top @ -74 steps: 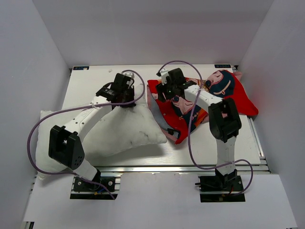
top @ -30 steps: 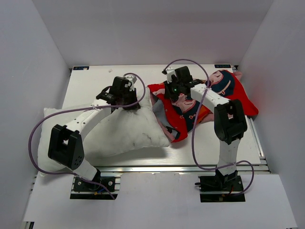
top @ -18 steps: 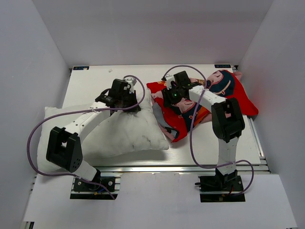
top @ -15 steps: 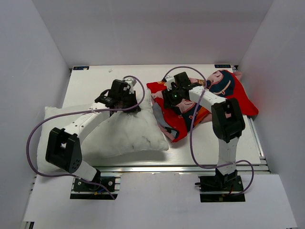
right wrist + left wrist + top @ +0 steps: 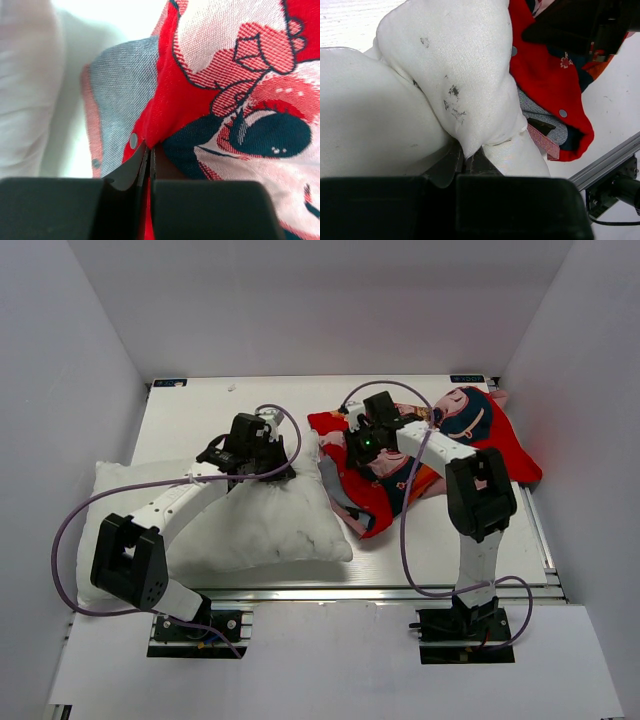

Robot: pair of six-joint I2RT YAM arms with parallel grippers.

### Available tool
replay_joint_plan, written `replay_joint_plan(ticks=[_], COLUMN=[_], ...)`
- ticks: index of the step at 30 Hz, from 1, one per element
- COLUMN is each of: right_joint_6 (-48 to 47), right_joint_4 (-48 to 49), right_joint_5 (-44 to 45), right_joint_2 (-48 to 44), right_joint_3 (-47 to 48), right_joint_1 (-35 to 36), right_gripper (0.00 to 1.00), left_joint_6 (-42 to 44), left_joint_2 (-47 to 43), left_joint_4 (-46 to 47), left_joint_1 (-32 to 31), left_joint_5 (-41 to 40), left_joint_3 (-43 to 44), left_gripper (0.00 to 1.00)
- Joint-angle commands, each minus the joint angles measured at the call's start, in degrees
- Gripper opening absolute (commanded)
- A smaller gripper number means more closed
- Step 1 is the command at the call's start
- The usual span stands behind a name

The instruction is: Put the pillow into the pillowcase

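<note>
pillow [image 5: 230, 525]: white and plump, on the near left of the table [image 5: 190, 410], far right corner raised, just beside the pillowcase.
left gripper [image 5: 470, 159]: clenched on that raised pillow corner, fabric pinched between the jaws.
pillowcase [image 5: 500, 445]: red, printed with faces, crumpled on the far right of the table, open end towards the pillow.
right gripper [image 5: 149, 152]: closed tight on the pillowcase's red hem, just beside a snap button [image 5: 133, 140]; grey-blue lining folded out to one side.
</note>
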Motion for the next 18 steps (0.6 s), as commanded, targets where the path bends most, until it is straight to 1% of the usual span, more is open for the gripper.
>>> replay_joint_plan(ticks=[1, 5, 12, 15, 16, 18], right_joint_6=[-0.7, -0.44, 1.77, 0.8, 0.01, -1.04], right_joint_4=[-0.95, -1.39, -0.07, -1.3, -1.74, -2.09], right_joint_5=[-3.96, -6.5, -10.9, -9.77, -8.02, -5.73], right_joint_2=[-7.46, -12.55, -16.7, -15.47, -14.94, -13.01], right_joint_3=[2.95, 1.55, -3.02, -3.73, -4.43, -5.13], right_joint_1=[-1.43, -2.74, -4.94, -4.94, -5.03, -4.94], right_gripper=[0.0, 0.0, 0.0, 0.0, 0.0, 0.05], left_joint_6=[-0.73, -0.65, -0.03, -0.03, -0.03, -0.2], left_joint_2=[-2.42, -1.99, -1.55, -1.02, -1.02, -1.1], left_joint_4=[-0.93, -0.58, -0.14, 0.12, 0.21, 0.3], left_joint_1=[-0.17, -0.17, -0.17, -0.25, -0.17, -0.17], left_joint_5=[1.62, 2.5, 3.73, 4.17, 4.52, 4.52], left_joint_3=[-1.53, -1.88, -1.79, -1.79, -2.05, -2.41], left_gripper=[0.0, 0.0, 0.0, 0.0, 0.0, 0.0])
